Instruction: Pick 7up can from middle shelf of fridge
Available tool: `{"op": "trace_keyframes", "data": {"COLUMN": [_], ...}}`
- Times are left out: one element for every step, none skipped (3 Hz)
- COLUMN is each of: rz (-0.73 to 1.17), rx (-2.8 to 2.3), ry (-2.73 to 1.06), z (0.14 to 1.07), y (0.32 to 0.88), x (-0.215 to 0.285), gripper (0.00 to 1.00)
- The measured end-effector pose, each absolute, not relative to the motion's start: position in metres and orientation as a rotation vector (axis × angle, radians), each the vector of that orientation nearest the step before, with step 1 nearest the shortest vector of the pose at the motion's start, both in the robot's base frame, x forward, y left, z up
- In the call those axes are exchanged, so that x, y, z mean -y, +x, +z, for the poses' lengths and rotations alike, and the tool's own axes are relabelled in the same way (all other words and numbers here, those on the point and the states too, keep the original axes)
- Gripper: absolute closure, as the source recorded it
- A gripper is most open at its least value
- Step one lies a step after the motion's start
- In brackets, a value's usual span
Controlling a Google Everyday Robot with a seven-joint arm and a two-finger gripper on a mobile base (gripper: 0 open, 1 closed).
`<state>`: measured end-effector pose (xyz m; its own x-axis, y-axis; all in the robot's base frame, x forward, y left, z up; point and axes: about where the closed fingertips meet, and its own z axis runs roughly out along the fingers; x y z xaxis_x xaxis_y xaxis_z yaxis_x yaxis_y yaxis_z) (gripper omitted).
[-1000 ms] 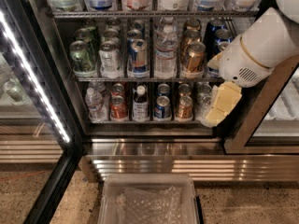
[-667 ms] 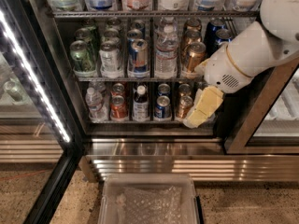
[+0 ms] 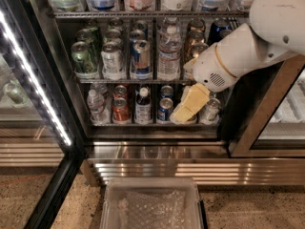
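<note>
The fridge (image 3: pixel 76 142) stands open in front of me. On its middle shelf (image 3: pixel 128 81) the pale silvery 7up can (image 3: pixel 112 58) stands second from the left in the front row, between a dark green can (image 3: pixel 83 57) and a blue-and-silver can (image 3: pixel 141 56). My gripper (image 3: pixel 188 104), cream-coloured at the end of the white arm (image 3: pixel 228 61), hangs in front of the bottom shelf's right part. It is below and to the right of the 7up can, well apart from it, and holds nothing that I can see.
A water bottle (image 3: pixel 169 54) and a bronze can (image 3: pixel 195 51) stand right of the blue-and-silver can. The open glass door with its light strip (image 3: pixel 35 80) is at the left. A clear plastic bin (image 3: pixel 152 206) lies on the floor below. The cooler's dark frame (image 3: pixel 262 113) is at the right.
My arm and gripper have moved left across the front of the bottom shelf, from its right edge towards the middle. The cans have not moved.
</note>
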<state>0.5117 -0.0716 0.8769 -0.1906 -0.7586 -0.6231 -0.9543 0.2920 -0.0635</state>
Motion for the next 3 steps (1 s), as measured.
{"op": "trace_keyframes", "data": {"rz": [0.512, 0.559, 0.599], "rx": [-1.993, -1.924, -1.858], "ry": [-1.506, -1.513, -1.505], "z": [0.866, 0.863, 0.866], "y": [0.517, 0.531, 0.545], "x": [0.047, 0.006, -0.033], "gripper": [0.0, 0.0, 0.0]}}
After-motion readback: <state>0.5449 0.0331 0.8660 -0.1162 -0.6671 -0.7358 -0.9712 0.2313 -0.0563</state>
